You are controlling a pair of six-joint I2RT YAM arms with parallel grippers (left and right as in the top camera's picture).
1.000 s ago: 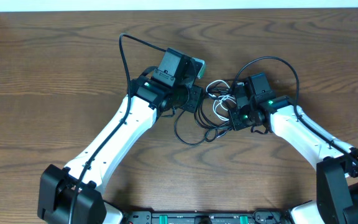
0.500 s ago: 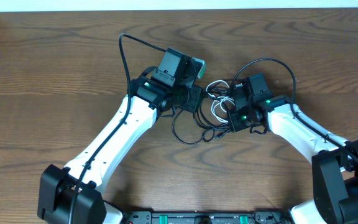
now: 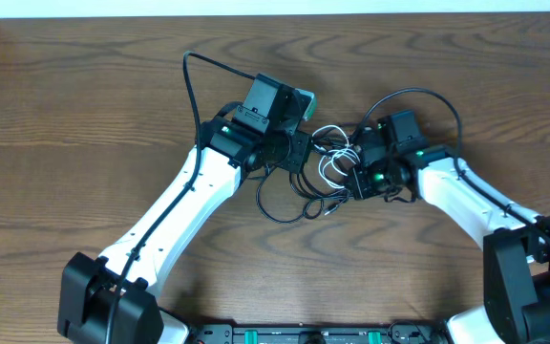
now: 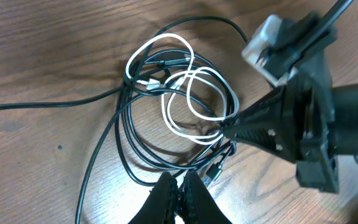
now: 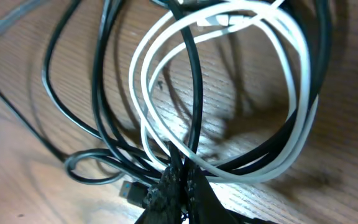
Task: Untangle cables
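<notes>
The cables (image 3: 325, 161) lie tangled on the wooden table between my two grippers: several black loops and a shorter white cable (image 5: 253, 9) coiled through them. My left gripper (image 4: 179, 182) is shut at the near edge of the tangle, and its tips are well above the cables. From the opposite side my right gripper (image 5: 180, 177) is shut on a black cable that rises from its tips through the white loops. The right gripper (image 4: 227, 129) also shows in the left wrist view, its tips pinching the bundle. A black USB plug (image 5: 131, 193) lies just left of the right fingers.
A loose black loop (image 3: 262, 202) trails toward the front of the table. Thick black wires (image 3: 191, 86) arch over both arms. A small green and white object (image 3: 306, 98) lies behind the left wrist. The table's far edge (image 3: 275, 13) runs along the top.
The right jaws have closed on the cable. The right gripper has shifted slightly left, and the black loop at the front has slid a little to the left.
</notes>
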